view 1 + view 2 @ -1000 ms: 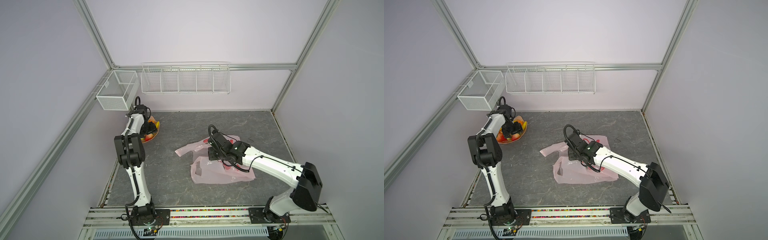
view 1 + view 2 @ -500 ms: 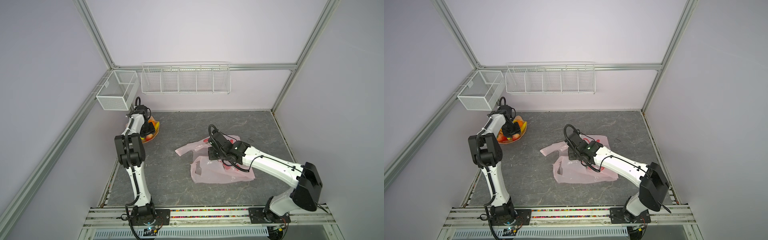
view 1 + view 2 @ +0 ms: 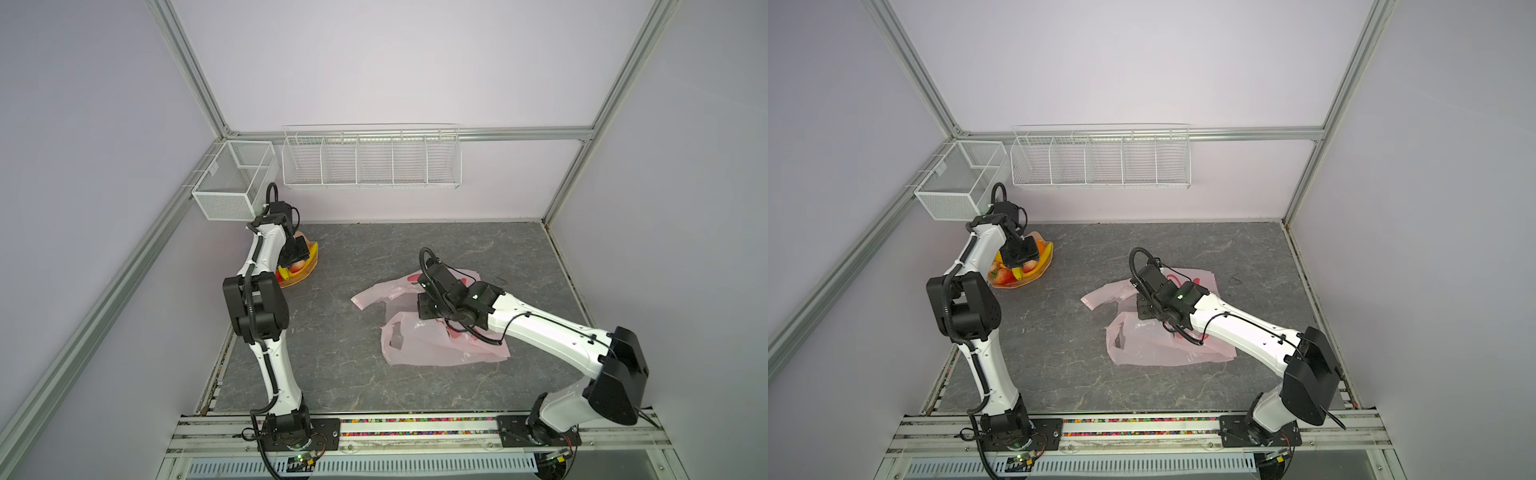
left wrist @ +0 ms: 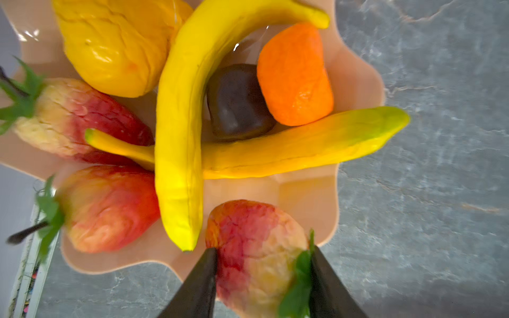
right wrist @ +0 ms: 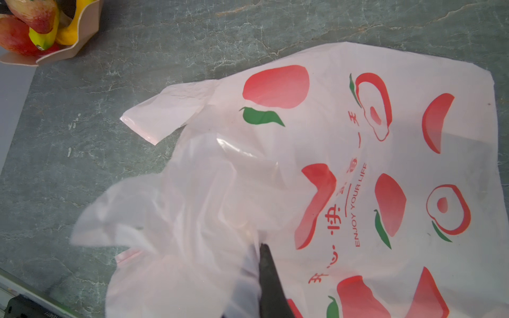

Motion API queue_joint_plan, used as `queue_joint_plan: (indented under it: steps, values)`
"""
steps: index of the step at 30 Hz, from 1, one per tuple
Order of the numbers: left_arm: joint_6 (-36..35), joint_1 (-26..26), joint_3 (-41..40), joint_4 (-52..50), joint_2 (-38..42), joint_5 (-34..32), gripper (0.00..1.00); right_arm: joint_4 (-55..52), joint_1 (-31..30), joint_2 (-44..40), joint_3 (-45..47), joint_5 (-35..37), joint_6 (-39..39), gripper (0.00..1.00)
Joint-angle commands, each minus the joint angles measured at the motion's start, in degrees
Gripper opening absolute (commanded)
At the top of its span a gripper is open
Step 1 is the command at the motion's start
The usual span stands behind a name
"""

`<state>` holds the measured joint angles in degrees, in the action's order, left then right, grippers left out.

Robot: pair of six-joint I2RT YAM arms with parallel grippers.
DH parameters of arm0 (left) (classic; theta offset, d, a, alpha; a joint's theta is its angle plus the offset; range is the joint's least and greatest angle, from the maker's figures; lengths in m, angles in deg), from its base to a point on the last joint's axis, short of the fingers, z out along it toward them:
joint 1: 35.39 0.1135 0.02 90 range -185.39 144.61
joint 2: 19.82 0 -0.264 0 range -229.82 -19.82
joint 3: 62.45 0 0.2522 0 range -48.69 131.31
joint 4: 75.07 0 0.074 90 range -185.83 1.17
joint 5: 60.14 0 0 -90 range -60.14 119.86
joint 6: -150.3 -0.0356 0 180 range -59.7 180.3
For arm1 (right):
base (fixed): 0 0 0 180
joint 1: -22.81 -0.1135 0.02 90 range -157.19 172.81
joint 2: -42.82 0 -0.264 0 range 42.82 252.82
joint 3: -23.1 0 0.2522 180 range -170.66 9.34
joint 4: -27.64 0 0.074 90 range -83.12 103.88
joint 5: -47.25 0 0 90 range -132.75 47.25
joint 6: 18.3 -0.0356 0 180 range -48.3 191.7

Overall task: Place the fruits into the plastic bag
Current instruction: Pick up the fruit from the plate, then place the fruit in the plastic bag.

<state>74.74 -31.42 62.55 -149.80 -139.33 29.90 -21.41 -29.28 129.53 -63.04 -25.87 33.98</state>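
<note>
Left gripper (image 4: 263, 249) is clamped on a strawberry (image 4: 248, 234), one finger on each side, right at the wavy rim of the dish (image 4: 355, 82). Right gripper (image 5: 263, 246) is pinched tight on the plastic bag (image 5: 325, 132). Film bunches at its tip and stands raised, blurry near the lens.

Table (image 3: 332, 332): grey marble-look slab, walls on three sides, rail along the 6 o'clock edge. A broad bare strip runs between dish and bag, and more bare slab lies toward 6 o'clock.

In both top views the bag (image 3: 436, 349) (image 3: 1163, 349) lies near the centre, slightly toward 3 o'clock, handles splayed toward 9 o'clock, with a gap to the 3 o'clock wall. The dish (image 3: 1047, 266) sits in the 10 o'clock corner, just beside the left wall, below a mesh bin (image 3: 232, 187). A wire rack (image 3: 370, 160) hangs on the 12 o'clock wall.

In the dish:
- pear (image 4: 115, 46)
- two crossed bananas, one (image 4: 179, 137) over the other (image 4: 303, 146)
- two more strawberries (image 4: 82, 115) (image 4: 110, 209)
- orange (image 4: 294, 77)
- dark brown piece (image 4: 237, 102), touching the banana and the orange

Bag print: "ENJOY YOUR LIFE" (image 5: 358, 206) in red capitals, with a line of red Chinese characters beside it that I can't read.
</note>
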Motion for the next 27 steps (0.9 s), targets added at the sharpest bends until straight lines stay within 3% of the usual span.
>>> queue_joint_plan:
  steps: [1, 8, 10, 21, 27]
  values:
    - [-1.7, -0.9, -0.5, -1.9, 4.5, 2.1, 0.35, -1.0, 0.3, -2.3, 0.4, 1.0, -0.6, 0.06]
    - [-2.9, -5.3, -5.4, -0.6, 12.7, 4.5, 0.35, -2.5, 0.3, -3.6, -0.5, 0.8, -1.0, 0.06]
    - [-3.2, -6.7, -8.7, 1.3, 15.8, 8.1, 0.35, -3.0, 0.3, -3.9, -0.7, 0.6, -1.2, 0.06]
    - [0.8, -20.9, -31.7, 15.4, 34.8, 17.3, 0.34, -3.9, 0.3, -3.7, -2.1, -0.4, -0.9, 0.06]
    - [1.8, -25.8, -44.6, 24.3, 43.7, 24.3, 0.34, -4.0, 0.4, -3.3, -2.8, -1.1, 0.1, 0.06]
